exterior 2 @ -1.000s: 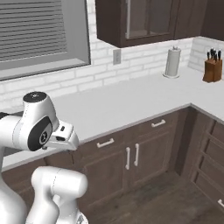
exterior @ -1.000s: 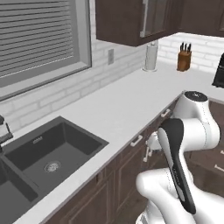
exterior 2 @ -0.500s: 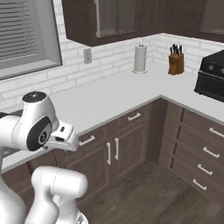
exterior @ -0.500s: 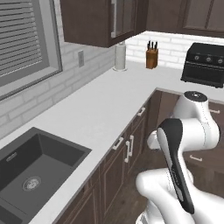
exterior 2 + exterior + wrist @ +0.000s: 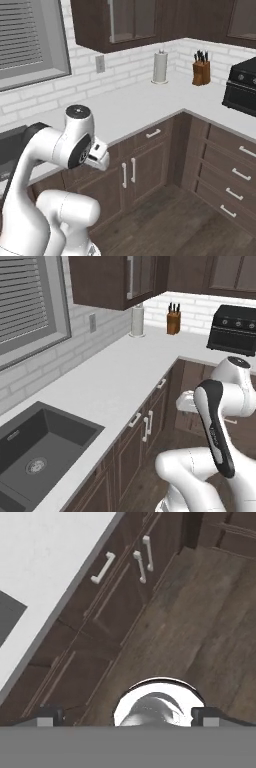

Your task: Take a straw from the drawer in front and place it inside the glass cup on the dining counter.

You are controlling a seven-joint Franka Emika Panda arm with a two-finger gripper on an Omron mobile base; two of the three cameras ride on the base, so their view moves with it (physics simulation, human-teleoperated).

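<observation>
My gripper (image 5: 128, 715) is open, with nothing between its fingertips (image 5: 50, 714), and it looks down at the wood floor and the cabinet fronts. My hand (image 5: 99, 154) hangs folded in front of the worktop, level with the top row of fronts. A shallow dark-brown drawer (image 5: 150, 135) with a short white bar handle sits shut under the white worktop; it also shows as the drawer (image 5: 106, 574) in the hand view. I cannot tell whether it is the task's drawer. The straw, the glass cup and the dining counter are out of view.
A dark sink (image 5: 42, 448) lies at the left of the white worktop (image 5: 115, 376). A paper towel roll (image 5: 137, 321), a knife block (image 5: 173, 323) and a black appliance (image 5: 235, 331) stand at the far corner. A drawer stack (image 5: 232, 167) is at the right, above wood floor (image 5: 170, 220).
The whole picture has shifted: the camera has swung right along the worktop, so the sink slid left and the corner with the black appliance came closer. The arm has changed its pose, gripper open.
</observation>
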